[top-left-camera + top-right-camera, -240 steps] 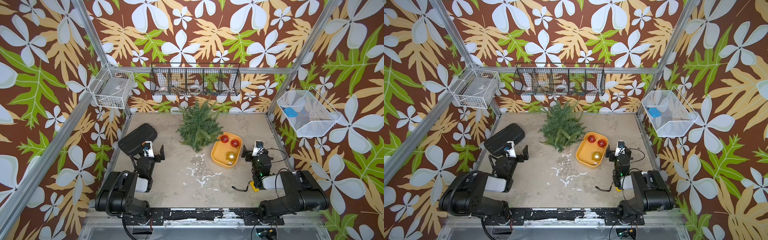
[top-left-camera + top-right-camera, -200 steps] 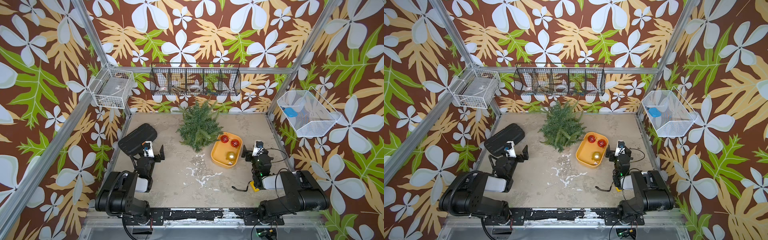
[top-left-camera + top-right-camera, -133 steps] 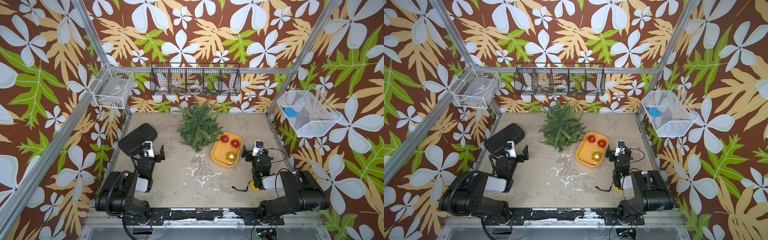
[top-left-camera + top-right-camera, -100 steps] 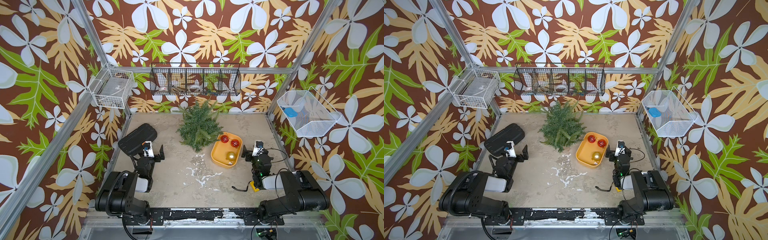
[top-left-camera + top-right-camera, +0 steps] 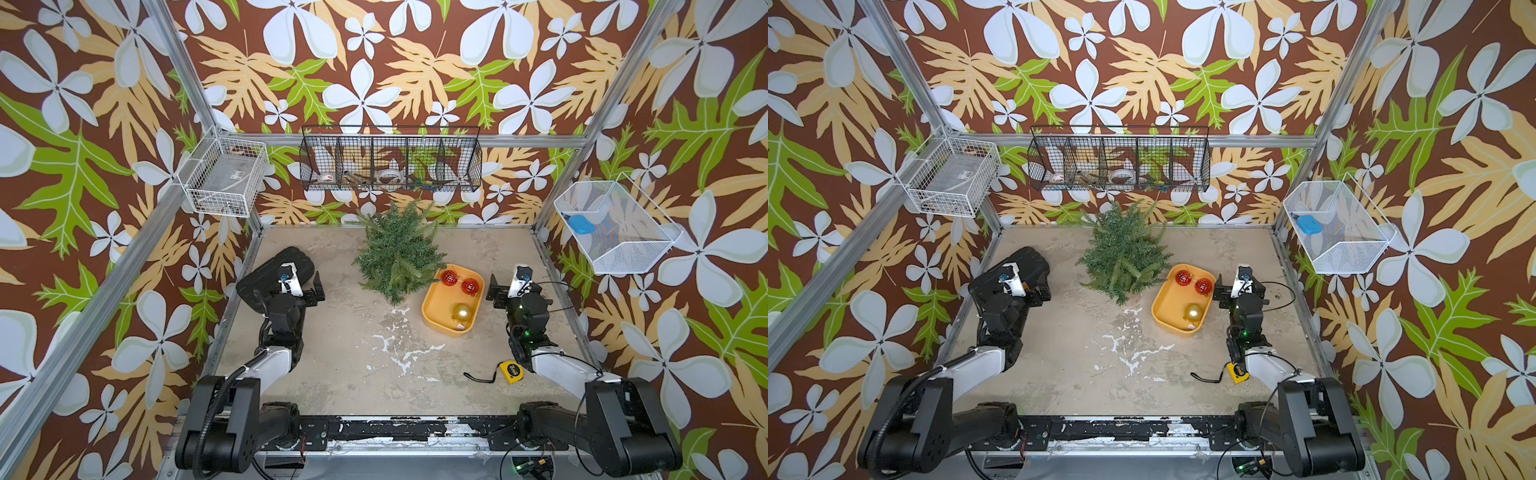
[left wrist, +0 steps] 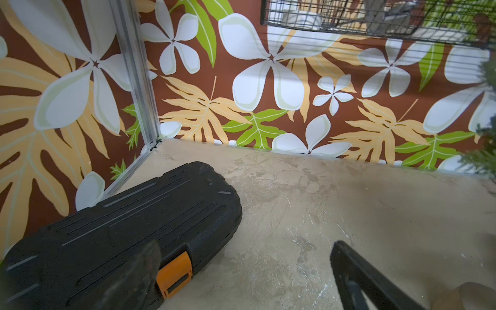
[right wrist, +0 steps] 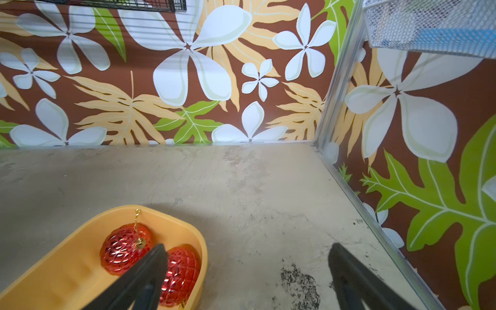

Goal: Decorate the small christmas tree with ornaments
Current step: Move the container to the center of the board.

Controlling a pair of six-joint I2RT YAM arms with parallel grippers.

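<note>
Three ornaments (image 5: pixel 461 311) lie in the tray (image 5: pixel 432 301), just beside the tree (image 5: pixel 399 253). Right fingers (image 7: pixel 150 271) hang spread next to the tray, empty; left fingers (image 6: pixel 357 273) are spread too. Best to reach over the rim and pinch a red ball (image 7: pixel 123 249) by its cap.

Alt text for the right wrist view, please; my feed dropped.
The right end effector hangs open and empty above bare tabletop, beside a yellow tray holding two red ornaments. Floral wallpaper fills the background.
</note>
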